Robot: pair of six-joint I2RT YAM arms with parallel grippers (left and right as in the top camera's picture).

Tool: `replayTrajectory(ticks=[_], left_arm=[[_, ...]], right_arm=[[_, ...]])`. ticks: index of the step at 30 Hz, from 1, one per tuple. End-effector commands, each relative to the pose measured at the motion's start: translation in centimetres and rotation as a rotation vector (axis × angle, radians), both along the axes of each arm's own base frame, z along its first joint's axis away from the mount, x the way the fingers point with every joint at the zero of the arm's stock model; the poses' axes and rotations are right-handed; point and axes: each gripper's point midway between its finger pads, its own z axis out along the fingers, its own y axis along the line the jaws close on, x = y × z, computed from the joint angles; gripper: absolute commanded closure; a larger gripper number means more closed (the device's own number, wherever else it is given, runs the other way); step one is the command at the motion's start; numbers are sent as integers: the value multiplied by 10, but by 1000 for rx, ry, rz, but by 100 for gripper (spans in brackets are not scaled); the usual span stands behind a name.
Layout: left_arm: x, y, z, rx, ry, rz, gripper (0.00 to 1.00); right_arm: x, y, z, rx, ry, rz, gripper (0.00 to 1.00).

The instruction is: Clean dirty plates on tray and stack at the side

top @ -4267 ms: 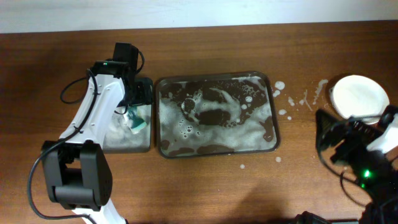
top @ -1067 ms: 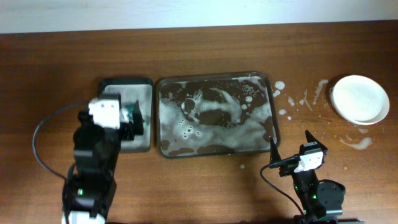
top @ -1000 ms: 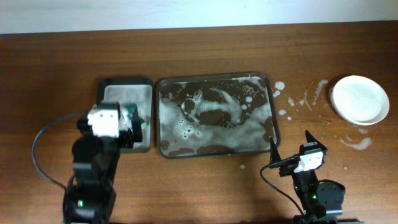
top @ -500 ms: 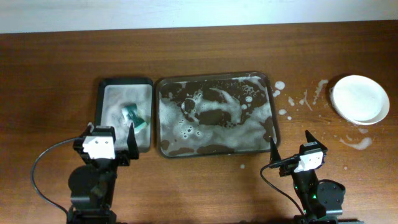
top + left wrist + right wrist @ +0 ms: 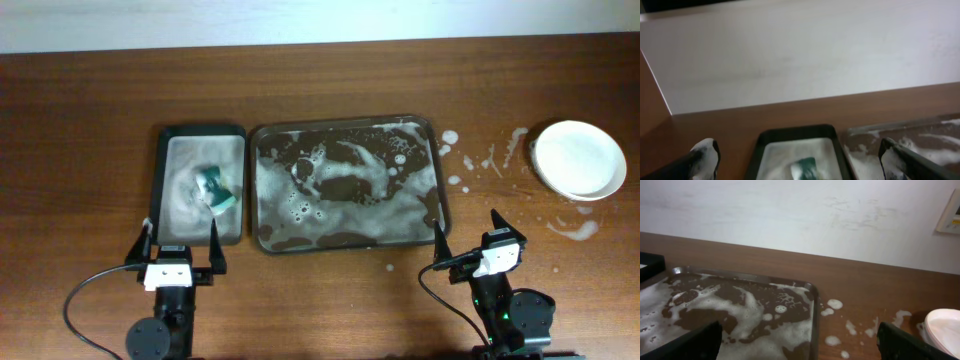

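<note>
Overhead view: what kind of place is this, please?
Probably a tabletop dishwashing test setup, not a real kitchen: a foam-streaked tray, a green sponge in a smaller tray, and white plates on a wooden table.

Plates (image 5: 577,158): overhead gives you one white disc, and the number in the stack cannot be told. In the right wrist view they run off the edge, just ahead of the right fingers (image 5: 912,346).
Sponge (image 5: 805,169): between the left fingers (image 5: 702,159), blurred, and cut off at the bottom with the small tray (image 5: 795,128).
Tray (image 5: 705,317): the near side between the right fingers is lost to you.
Left arm (image 5: 160,335), right arm (image 5: 510,315): cut off at the bottom of the overhead view.
</note>
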Motion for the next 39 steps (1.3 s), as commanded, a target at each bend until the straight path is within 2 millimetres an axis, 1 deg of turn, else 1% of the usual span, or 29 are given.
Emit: replayTrajectory(ticks=[1, 2, 3, 4, 7, 39], left_arm=[[2, 6, -24, 21, 62, 34, 1], [2, 7, -29, 21, 81, 38, 1], [1, 8, -40, 23, 126, 47, 1], [1, 8, -43, 23, 139, 46, 1], [1, 5, -43, 22, 139, 27, 1], [1, 5, -43, 22, 140, 27, 1]], right_arm=[[0, 1, -3, 3, 2, 0, 2], [0, 1, -3, 3, 2, 0, 2], [0, 1, -3, 3, 2, 0, 2], [0, 1, -3, 3, 2, 0, 2], [0, 1, -3, 3, 2, 0, 2], [0, 1, -3, 3, 2, 0, 2]])
